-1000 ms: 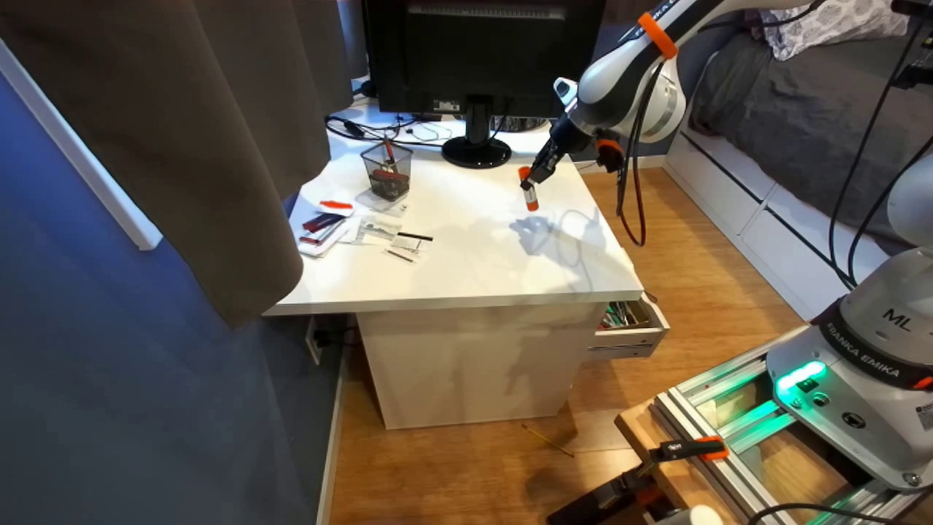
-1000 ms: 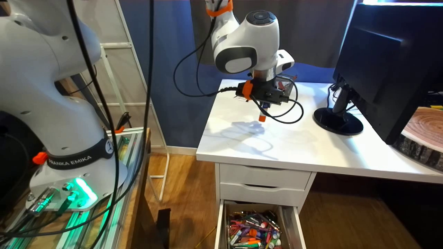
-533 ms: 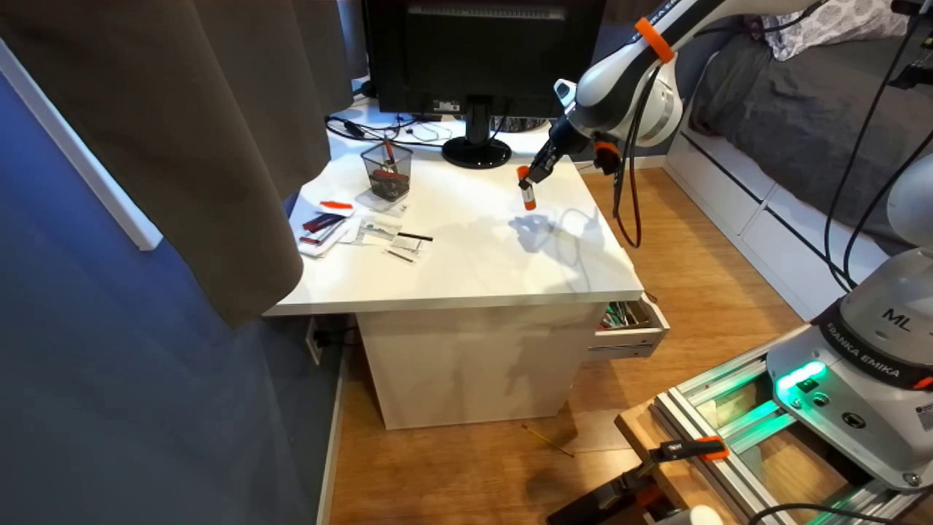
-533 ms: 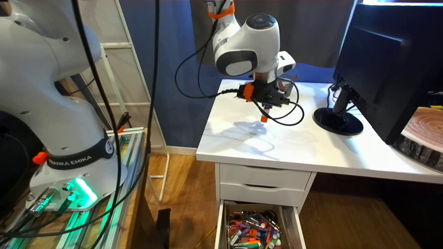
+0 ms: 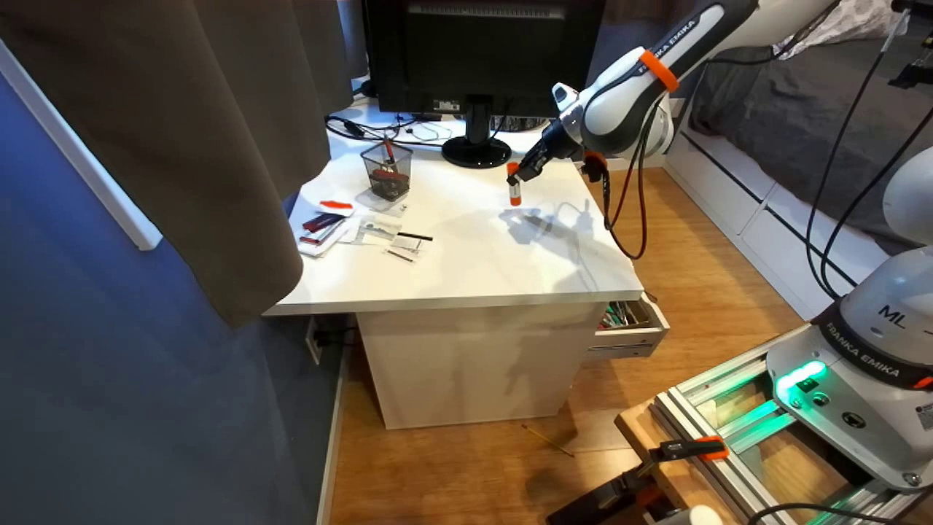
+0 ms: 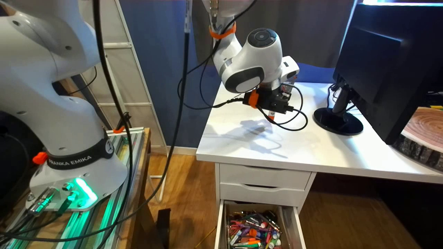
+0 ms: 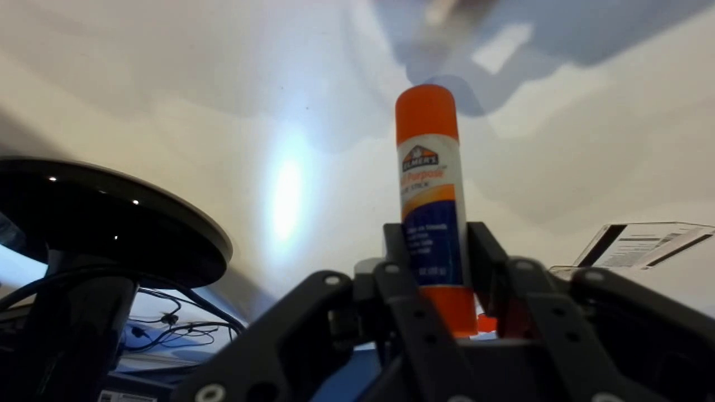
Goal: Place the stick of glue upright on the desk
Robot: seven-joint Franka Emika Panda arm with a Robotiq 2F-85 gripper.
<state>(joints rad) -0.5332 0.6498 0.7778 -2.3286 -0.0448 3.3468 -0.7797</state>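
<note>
Over the white desk (image 5: pixel 452 281), not touching it as far as both exterior views showed, the glue stick (image 7: pixel 429 209) hung nearly upright in the gripper (image 7: pixel 438 240). The jaws were drawn in against both sides of the barrel, with no slack showing, and had hold of nothing else. They pinched it toward its upper end, probably so that the lower end, pointing to about 12 o'clock in the wrist view, could meet the desk before the gripper did. By its print, that lower end was likely the cap.

In an exterior view the arm (image 5: pixel 634 98) slanted in from 2 o'clock of the stick, which seemed meant to keep it off the monitor (image 5: pixel 481 62), standing at about 11 o'clock. The pencil cup (image 5: pixel 388 179) sat at 9 o'clock and the papers (image 5: pixel 324 237) between 8 and 9, well apart, so the landing spot looked sensible. The next move called for straight lowering and a gentle release only on full contact, since so slim a thing could easily topple.
</note>
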